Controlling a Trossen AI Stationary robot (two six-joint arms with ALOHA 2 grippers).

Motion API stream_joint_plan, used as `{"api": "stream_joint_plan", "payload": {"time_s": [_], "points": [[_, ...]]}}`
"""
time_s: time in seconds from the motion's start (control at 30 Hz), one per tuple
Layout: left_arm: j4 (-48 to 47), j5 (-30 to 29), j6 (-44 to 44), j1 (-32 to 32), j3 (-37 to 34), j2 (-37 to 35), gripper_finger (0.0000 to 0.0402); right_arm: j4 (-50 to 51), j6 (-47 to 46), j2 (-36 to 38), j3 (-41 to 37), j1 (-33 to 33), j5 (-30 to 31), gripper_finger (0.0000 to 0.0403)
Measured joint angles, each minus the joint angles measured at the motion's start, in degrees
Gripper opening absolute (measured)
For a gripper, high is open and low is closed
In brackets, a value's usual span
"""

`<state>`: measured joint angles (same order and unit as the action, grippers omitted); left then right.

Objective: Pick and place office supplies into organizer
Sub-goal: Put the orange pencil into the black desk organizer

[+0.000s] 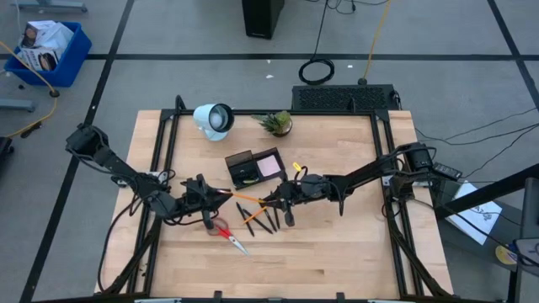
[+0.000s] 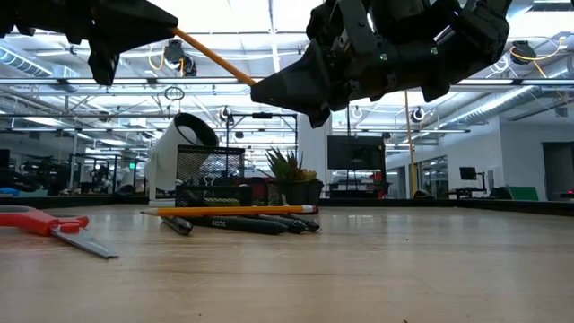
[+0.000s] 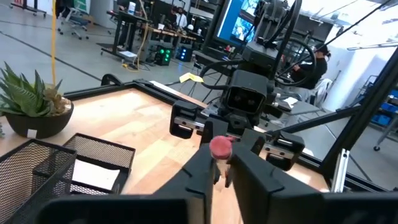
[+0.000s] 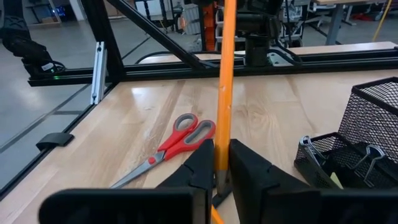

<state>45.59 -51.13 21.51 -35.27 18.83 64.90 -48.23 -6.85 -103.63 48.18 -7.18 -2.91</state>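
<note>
Overhead and supporting views of a wooden table (image 1: 337, 252). At left, the left gripper (image 1: 221, 194) hangs above the table, its fingers (image 3: 199, 171) pressed onto the pink-eraser end of an orange pencil (image 1: 246, 199); the left wrist view looks straight down the eraser between the two dark fingers. Just below that gripper, red-handled scissors (image 1: 231, 237) lie flat on the wood, blades pointing toward the table's near edge. The pencil spans the gap between the two arms and is lifted clear of the surface, as the low view shows, tilted with its left end higher. Beneath it, several dark pens (image 1: 263, 220) and another orange pencil (image 2: 229, 211) rest on the table in a loose fan. Behind them stands the black mesh organizer (image 1: 240, 168), with a pale pink sticky-note pad (image 1: 270, 164) in its right compartment. At right, the right gripper (image 1: 271, 199) pinches the pencil's other end, fingers (image 4: 202, 163) closed against the shaft. A white lamp (image 1: 213, 119) and a small potted plant (image 1: 277, 124) stand at the far edge.
</note>
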Motion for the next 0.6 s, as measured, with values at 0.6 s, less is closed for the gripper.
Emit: {"api": "stream_joint_plan", "payload": {"time_s": [0.6], "points": [[-0.09,0.02,-0.3,0.0,0.0,0.0,0.0038,1.81,0.32,0.04,-1.56,-0.07,-0.36,0.01]]}}
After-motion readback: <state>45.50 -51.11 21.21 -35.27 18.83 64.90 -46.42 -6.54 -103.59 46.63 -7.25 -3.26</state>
